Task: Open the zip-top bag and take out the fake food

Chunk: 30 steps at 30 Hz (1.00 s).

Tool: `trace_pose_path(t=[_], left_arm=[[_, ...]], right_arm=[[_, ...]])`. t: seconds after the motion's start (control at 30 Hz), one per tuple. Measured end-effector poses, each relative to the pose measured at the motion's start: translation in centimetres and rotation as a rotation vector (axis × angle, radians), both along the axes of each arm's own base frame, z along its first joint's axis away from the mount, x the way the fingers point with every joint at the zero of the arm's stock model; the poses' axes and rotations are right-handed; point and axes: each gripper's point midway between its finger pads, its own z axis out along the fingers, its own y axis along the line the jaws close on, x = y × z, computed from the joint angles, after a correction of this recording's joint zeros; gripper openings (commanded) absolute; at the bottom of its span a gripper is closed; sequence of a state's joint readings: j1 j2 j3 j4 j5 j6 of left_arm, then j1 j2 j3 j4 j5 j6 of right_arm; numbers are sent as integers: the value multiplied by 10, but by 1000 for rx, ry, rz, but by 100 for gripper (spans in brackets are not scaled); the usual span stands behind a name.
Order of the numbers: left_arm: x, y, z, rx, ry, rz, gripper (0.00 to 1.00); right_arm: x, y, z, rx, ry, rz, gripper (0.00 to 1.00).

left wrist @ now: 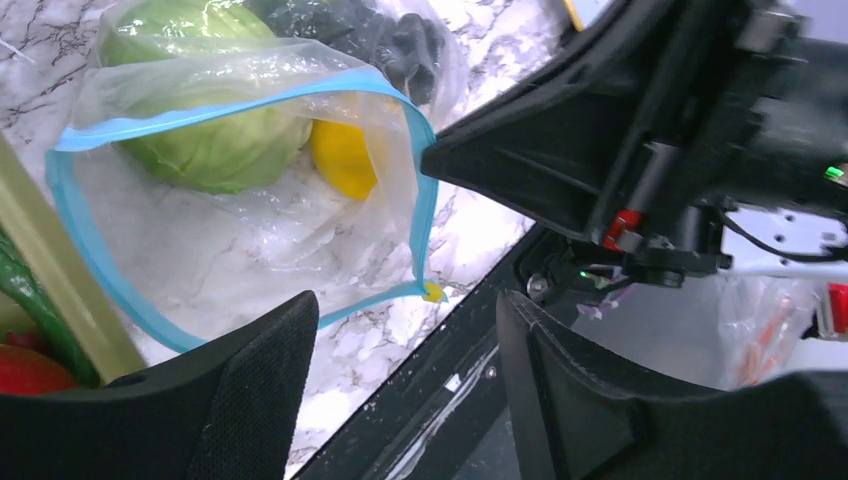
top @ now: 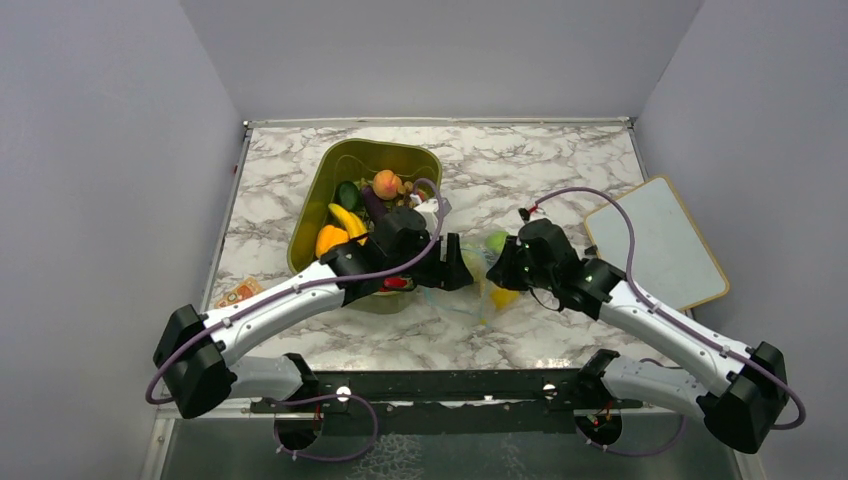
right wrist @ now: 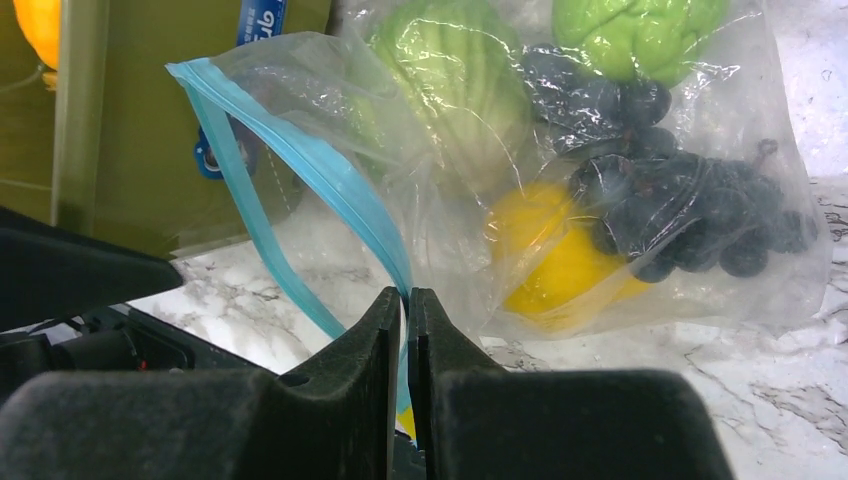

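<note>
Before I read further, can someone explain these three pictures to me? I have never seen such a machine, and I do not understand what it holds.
Two white robot arms stand at a marble-patterned table. One picture looks down from above; the other two come from cameras on each wrist. The right hand is shut on the light blue zipper strip of a clear plastic zip-top bag, whose mouth is open. Inside are a green cabbage-like toy, a yellow piece and dark grapes. The left hand is open, holding nothing. An olive-green bin holds more toy food.
</note>
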<state>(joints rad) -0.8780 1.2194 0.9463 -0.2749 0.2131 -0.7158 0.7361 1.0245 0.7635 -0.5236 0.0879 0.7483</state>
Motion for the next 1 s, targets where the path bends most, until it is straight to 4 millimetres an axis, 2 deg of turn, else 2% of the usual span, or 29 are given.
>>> trace_pose_path(t=[0.2,0.27,0.47,0.6,0.73,0.83,0.93,1.0], left_arm=[[9,-19,-24,70,25,38,59],[12,-21,-34,94,40,59,53],[17,-20,-54,144,77,127,39],[21,-16,-59,155,85,174,31],[23,-13,-62,169,82,196,26],[24,-11,-63,179,81,206,25],[26,-9,-64,183,78,222,24],[26,-7,-64,184,76,229,24]], right_arm=[[-1,-2,14,39,-33,-13,10],[-2,-2,18,48,-42,-13,13],[-6,4,13,47,-19,30,31],[-13,12,8,52,11,95,43],[-18,23,14,95,-5,175,50],[-21,29,15,116,-12,220,49],[-20,32,14,114,-12,237,39],[-16,32,6,83,9,226,32]])
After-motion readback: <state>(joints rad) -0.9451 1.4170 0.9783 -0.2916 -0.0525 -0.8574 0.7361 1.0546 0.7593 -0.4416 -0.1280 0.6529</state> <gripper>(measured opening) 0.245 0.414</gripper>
